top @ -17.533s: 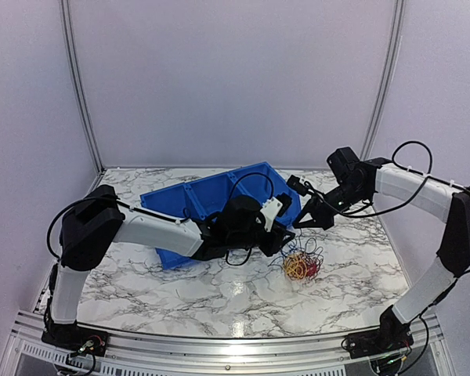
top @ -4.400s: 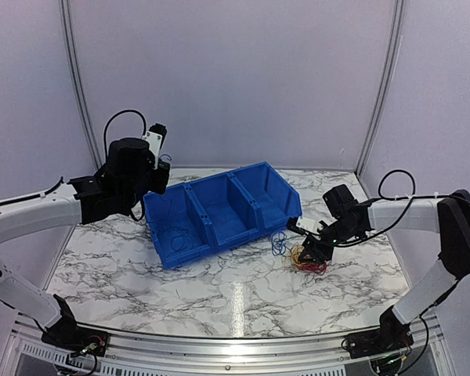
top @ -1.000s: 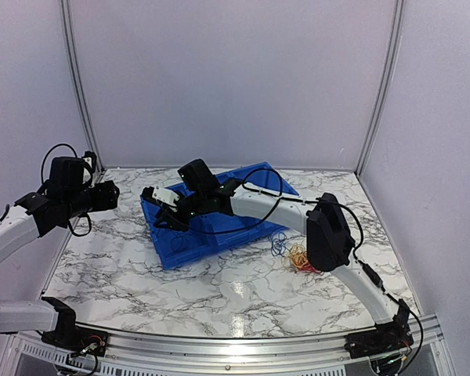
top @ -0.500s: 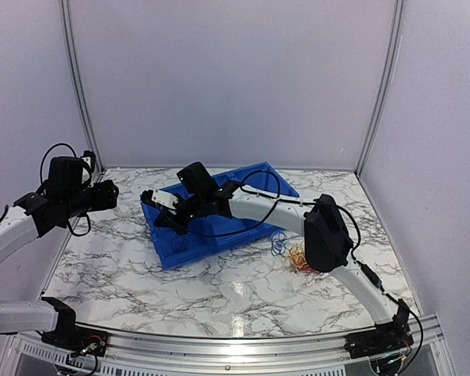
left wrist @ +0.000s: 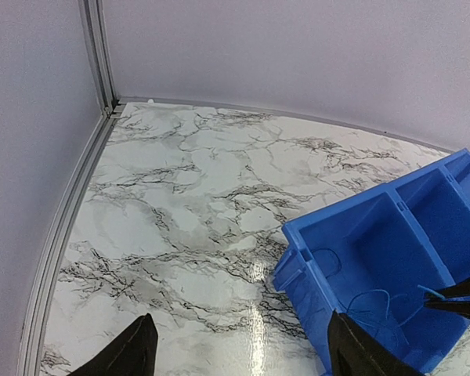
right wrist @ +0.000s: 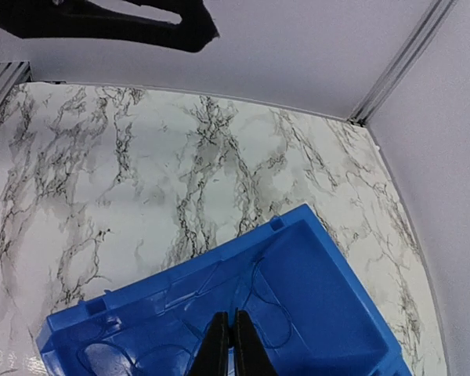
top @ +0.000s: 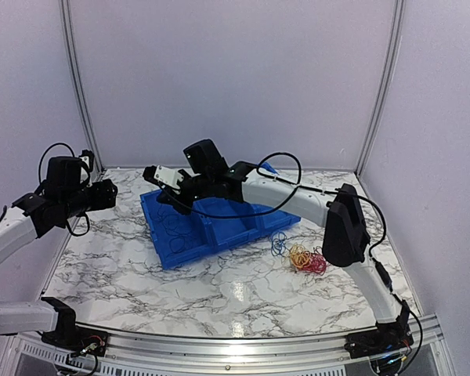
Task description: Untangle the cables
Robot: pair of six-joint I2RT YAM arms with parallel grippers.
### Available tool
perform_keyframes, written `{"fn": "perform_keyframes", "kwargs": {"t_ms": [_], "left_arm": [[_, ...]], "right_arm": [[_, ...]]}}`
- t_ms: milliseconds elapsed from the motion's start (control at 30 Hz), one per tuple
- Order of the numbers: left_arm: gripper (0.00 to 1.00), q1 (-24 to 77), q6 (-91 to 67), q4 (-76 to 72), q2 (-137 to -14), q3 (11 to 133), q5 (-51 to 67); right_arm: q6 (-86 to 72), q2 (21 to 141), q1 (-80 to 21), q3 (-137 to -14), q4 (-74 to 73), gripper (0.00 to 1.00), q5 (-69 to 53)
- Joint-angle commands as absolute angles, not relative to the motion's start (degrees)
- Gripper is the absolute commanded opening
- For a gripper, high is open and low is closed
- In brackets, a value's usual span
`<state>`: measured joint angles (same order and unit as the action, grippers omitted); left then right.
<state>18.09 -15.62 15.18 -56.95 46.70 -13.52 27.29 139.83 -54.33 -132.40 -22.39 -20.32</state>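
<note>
Thin dark blue cables (top: 176,235) lie looped in the left compartment of the blue bin (top: 219,227). My right gripper (top: 175,205) hangs just above that compartment. In the right wrist view it (right wrist: 228,316) is shut, with a hair-thin blue cable (right wrist: 279,318) running from the bin floor up to its tips. On the table right of the bin lie a blue cable bundle (top: 279,243) and a yellow and red tangle (top: 307,258). My left gripper (top: 108,193) is open and empty, left of the bin, above bare table (left wrist: 243,352).
The blue bin (left wrist: 352,227) has three compartments and sits at an angle mid-table. The right arm (top: 298,200) stretches across over the bin. Booth walls close the table at the back and on both sides (top: 235,86).
My right gripper has closed inside the bin's left compartment and risen a little, towards the back. The left arm has moved up and away to the left, and its gripper has opened wider.
</note>
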Motion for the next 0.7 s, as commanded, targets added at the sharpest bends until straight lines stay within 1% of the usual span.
{"fn": "perform_keyframes", "kwargs": {"t_ms": [0,33,100,133,200,333,467,600,667], "left_arm": [[0.77,17.75,-15.56,13.54,-55.64,45.96,-13.89],[0.77,17.75,-15.62,13.54,-55.57,45.88,-13.89],[0.77,17.75,-15.66,13.54,-55.55,45.79,-14.02],[0.77,17.71,-15.65,13.54,-55.55,45.80,-13.98],[0.77,17.75,-15.72,13.52,-55.55,45.74,-13.87],[0.77,17.75,-15.20,13.34,-55.48,45.78,-13.27],[0.76,17.75,-13.70,11.90,-55.16,45.34,-8.01],[0.70,17.83,-12.54,9.09,-54.49,44.58,0.49],[0.67,18.04,-12.22,6.97,-53.88,44.14,6.29]], "right_arm": [[29.17,139.55,-54.22,-130.35,-23.06,0.08,-14.06],[28.83,139.52,-54.30,-130.39,-23.49,0.12,-13.25],[27.82,138.93,-54.29,-130.37,-24.28,0.27,-11.56],[27.44,138.35,-54.31,-130.38,-24.73,0.33,-10.62],[26.97,136.30,-54.31,-129.71,-25.57,0.38,-9.10],[26.17,128.86,-53.99,-124.16,-26.00,0.42,-8.33],[24.55,116.75,-52.04,-111.50,-24.33,0.42,-9.66],[25.66,105.68,-47.54,-96.75,-23.64,0.42,-11.80],[26.81,101.02,-44.71,-89.55,-23.62,0.41,-10.84]]}}
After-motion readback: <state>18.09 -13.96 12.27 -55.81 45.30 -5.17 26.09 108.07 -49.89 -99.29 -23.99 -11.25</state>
